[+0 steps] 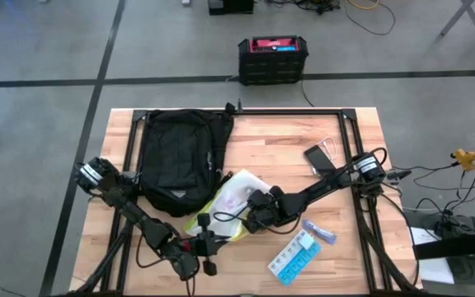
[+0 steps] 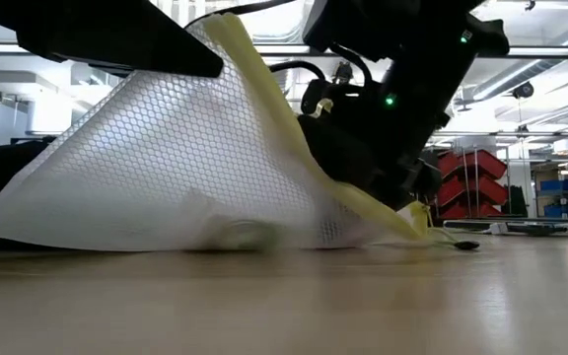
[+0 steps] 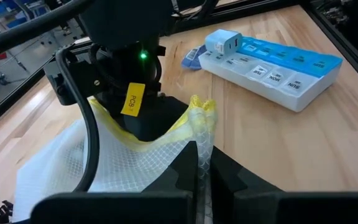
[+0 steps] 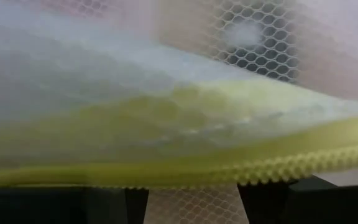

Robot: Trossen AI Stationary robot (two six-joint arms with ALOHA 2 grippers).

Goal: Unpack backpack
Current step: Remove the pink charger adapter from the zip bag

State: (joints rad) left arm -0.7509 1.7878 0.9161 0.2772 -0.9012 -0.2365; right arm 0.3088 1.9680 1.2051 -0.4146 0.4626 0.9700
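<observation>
The black backpack [image 1: 180,161] lies flat at the table's far left, touched by no gripper. Nearer the middle lies a white mesh pouch [image 1: 231,196] with a yellow zip edge [image 2: 264,108]. My left gripper [image 1: 207,242] is at the pouch's near end, shut on it. My right gripper [image 1: 252,216], with a green light [image 3: 143,56], stands at the pouch's right side, tipped down onto it. In the right wrist view the pouch [image 4: 179,74] fills the picture and hides that gripper's front. My left gripper pinches the pouch's yellow zip edge [image 3: 199,124] between its two fingers, at a bunched end of it. The fingers come from the left, slanting downward. That edge is held up off the table. The mesh [image 2: 146,158] slopes down like a tent, its lower part resting on the wood.
A blue weekly pill box [image 1: 293,257] and a small blue item [image 1: 320,231] lie at the near right. A dark phone [image 1: 320,158] lies at the far right. A black-and-red box [image 1: 273,58] stands on the floor beyond the table. Bare wood shows at the far middle.
</observation>
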